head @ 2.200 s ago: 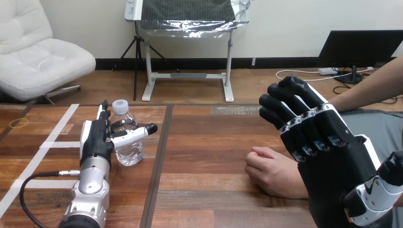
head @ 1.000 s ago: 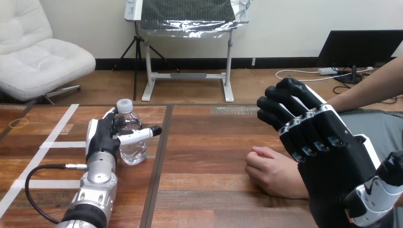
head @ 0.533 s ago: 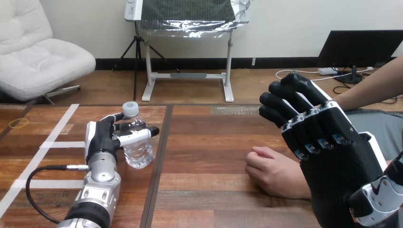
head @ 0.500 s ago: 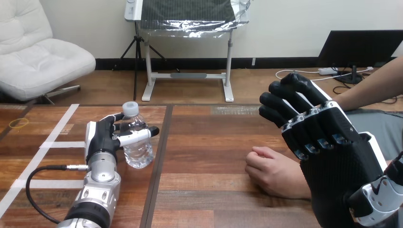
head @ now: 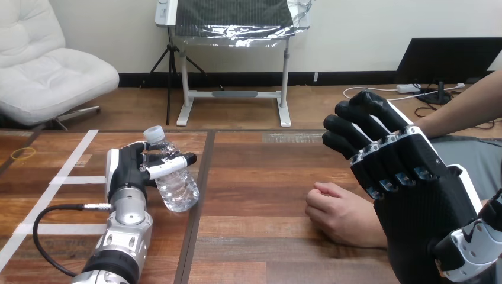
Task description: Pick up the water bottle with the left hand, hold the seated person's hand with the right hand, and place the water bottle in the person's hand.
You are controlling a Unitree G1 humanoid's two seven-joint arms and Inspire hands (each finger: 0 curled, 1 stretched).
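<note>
The wooden tabletop (head: 266, 177) carries the person's hand (head: 340, 213) at its right, with white tape strips (head: 72, 157) and a yellow ring (head: 23, 153) at its left.

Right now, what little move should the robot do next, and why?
Probably finish closing the left hand on the bottle and lift it. The left hand has its fingers closing round the tilted clear plastic water bottle, while the person's hand lies closed on the wooden table, with the right hand raised near it, holding nothing.
</note>
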